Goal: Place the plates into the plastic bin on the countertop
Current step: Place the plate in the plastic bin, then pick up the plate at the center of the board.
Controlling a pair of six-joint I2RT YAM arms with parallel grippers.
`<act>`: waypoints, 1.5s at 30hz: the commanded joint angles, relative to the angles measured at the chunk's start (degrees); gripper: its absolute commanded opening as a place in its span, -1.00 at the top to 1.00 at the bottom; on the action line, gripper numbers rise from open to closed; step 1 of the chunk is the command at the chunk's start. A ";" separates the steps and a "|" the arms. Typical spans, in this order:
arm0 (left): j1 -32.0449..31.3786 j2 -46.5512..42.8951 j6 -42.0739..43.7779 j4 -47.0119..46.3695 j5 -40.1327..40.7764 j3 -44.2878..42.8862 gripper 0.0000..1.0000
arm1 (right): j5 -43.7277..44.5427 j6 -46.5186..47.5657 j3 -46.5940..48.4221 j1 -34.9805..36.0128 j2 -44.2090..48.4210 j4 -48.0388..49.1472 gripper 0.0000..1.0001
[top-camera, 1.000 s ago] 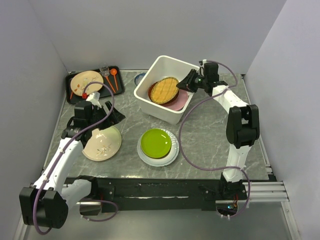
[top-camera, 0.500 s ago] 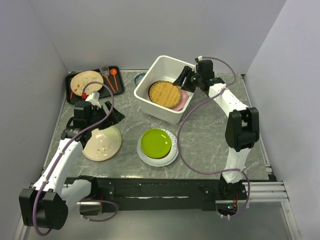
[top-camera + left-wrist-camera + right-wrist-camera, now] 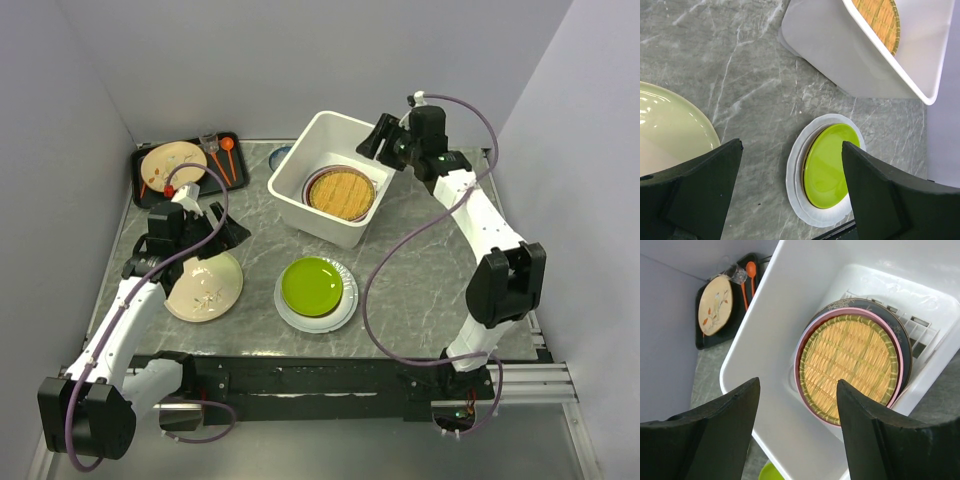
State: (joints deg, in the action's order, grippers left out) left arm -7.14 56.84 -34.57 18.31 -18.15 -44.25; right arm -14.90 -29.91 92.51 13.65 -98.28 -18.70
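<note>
The right jaws hung wide apart and empty over the bin point(image 3: 765, 340) — directly below them the woven yellow plate point(image 3: 852, 365) lay flat on a pink plate point(image 3: 799, 371) inside it. The left jaws also gaped, holding nothing; between and beyond their tips the green plate point(image 3: 830, 165) sat on a white plate point(image 3: 793, 175) on the tabletop point(image 3: 740, 75).

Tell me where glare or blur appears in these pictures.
Left wrist view: white glare on the glossy cream round plate. Right wrist view: woven yellow round plate sharp. Top external view: soft sheen on the glossy lime green round plate.
</note>
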 commanded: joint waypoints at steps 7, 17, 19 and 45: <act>-0.33 -1.55 1.78 3.31 3.65 -2.94 -0.74 | 1.09 0.73 -4.71 9.97 6.78 2.35 -0.41; 0.10 -4.89 4.86 10.69 11.91 -5.85 -0.88 | 0.57 -3.31 -13.74 22.11 4.33 9.02 -0.42; 0.72 -5.33 5.91 11.23 12.61 -5.67 -0.92 | 1.18 -4.54 -15.51 23.52 3.54 10.43 -0.42; 21.99 -2.52 8.11 7.27 -7.51 -2.86 -0.99 | 4.97 -6.65 -0.40 40.40 -20.28 8.85 -0.29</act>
State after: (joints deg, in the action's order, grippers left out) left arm 13.54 55.13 -27.64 27.44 -23.42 -47.75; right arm -8.49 -36.40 88.44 53.34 -115.85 -10.55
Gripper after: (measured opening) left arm 0.993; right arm 0.651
